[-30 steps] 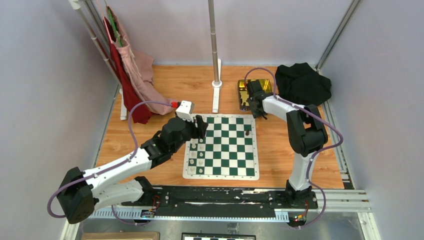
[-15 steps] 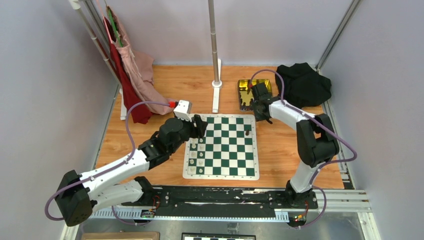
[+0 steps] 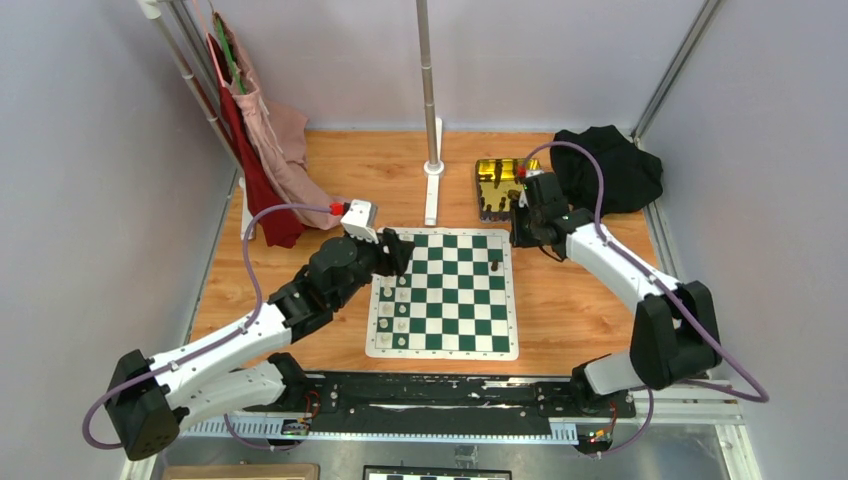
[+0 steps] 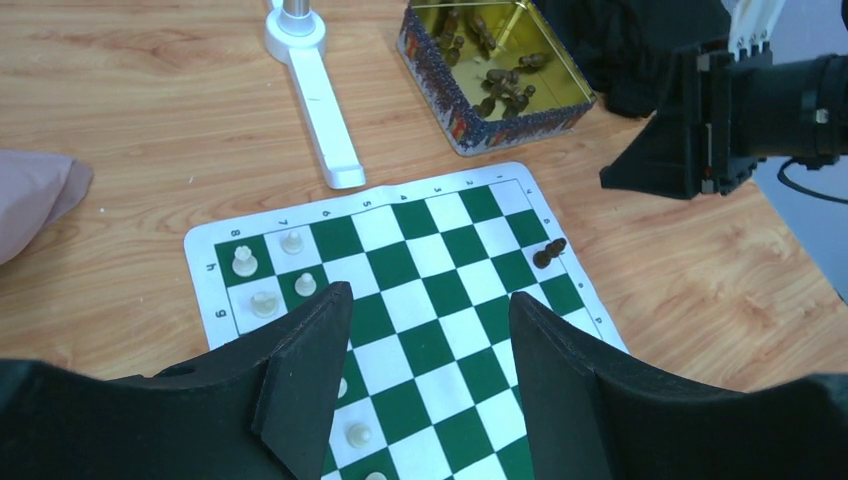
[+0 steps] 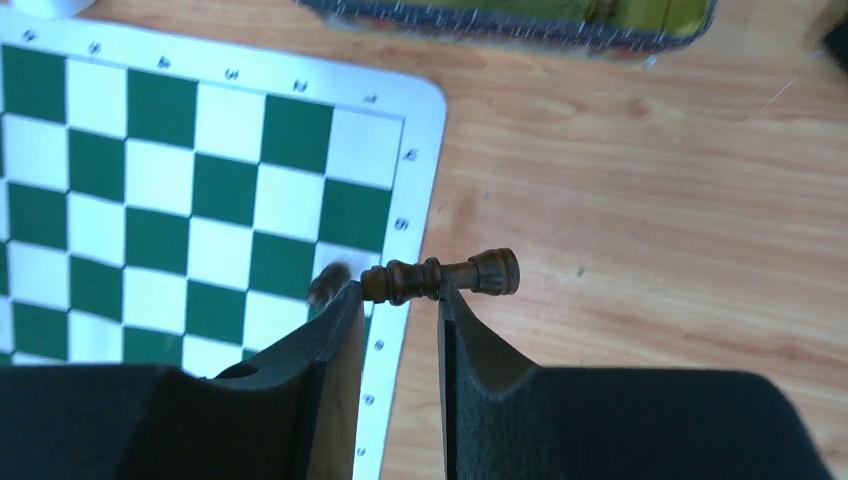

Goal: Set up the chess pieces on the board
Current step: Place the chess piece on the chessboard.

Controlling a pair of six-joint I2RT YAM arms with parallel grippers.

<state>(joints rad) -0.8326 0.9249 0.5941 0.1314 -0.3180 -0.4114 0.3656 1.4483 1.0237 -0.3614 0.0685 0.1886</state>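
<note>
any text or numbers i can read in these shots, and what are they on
"8", "7", "6", "5": printed on the white border of the board, left wrist view.
Remaining border marks, both wrist views: small but mostly legible numbers and letters.
Gold tin: patterned side, no legible words.
Chess piece in the right hand: no markings.

Robot lab cell: plain grey walls point(image 3: 90, 200), arms point(image 3: 230, 340) bolted to rail point(image 3: 440, 392)
</note>
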